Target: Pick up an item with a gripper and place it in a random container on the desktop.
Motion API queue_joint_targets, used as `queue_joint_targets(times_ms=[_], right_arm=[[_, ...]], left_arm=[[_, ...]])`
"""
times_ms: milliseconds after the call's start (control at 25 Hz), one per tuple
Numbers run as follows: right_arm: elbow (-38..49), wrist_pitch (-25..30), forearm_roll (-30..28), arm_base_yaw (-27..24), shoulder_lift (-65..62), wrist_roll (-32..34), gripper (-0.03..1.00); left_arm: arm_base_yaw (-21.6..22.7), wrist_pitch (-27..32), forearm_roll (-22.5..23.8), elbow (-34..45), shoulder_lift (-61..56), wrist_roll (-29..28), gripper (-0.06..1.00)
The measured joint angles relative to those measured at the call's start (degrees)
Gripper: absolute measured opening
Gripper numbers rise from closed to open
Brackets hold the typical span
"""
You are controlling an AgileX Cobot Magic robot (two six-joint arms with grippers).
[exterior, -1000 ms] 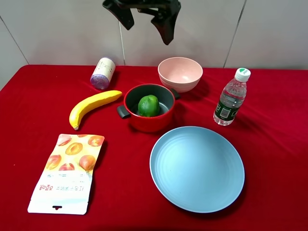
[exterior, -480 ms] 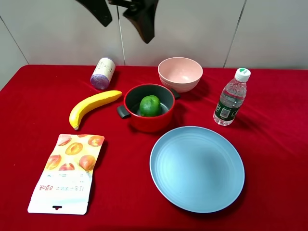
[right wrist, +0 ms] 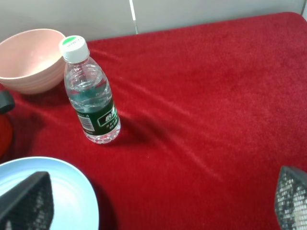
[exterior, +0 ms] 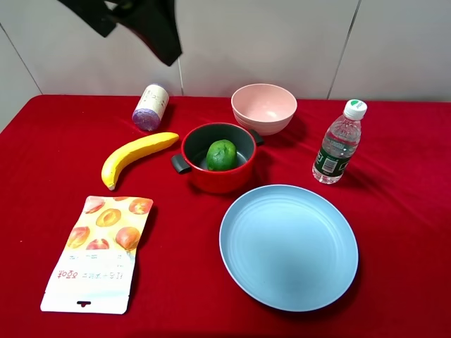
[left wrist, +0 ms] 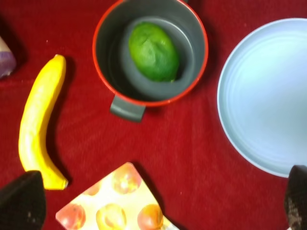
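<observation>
The green lime (exterior: 221, 154) lies inside the red pot (exterior: 218, 182) at the middle of the red desktop (exterior: 394, 211). The left wrist view looks straight down on the lime (left wrist: 153, 51) in the pot (left wrist: 128, 108). My left gripper (exterior: 134, 32) is open and empty, high above the table's far left, well away from the pot. In its own view (left wrist: 158, 201) only the two fingertips (left wrist: 21, 201) show at the picture's corners. My right gripper (right wrist: 158, 199) is open and empty. It is out of the exterior view.
A yellow banana (exterior: 135, 155) lies left of the pot. A pink bowl (exterior: 264, 107) stands behind it. A light blue plate (exterior: 289, 246) lies in front right. A water bottle (exterior: 338, 144) stands at right, a snack bag (exterior: 95, 253) at front left, a purple-white can (exterior: 150, 107) at back left.
My left gripper has swung left along the top of the exterior view, away from above the pot. The lime has settled in the pot.
</observation>
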Motion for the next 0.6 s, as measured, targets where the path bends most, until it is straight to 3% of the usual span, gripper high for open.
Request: queue_joint_targets(times_ms=[600], right_arm=[[0.00,0.00,0.00,0.00,0.00,0.00,0.69]], left_arm=[[0.00,0.00,0.00,23.15,-23.83,0.00,0.99]])
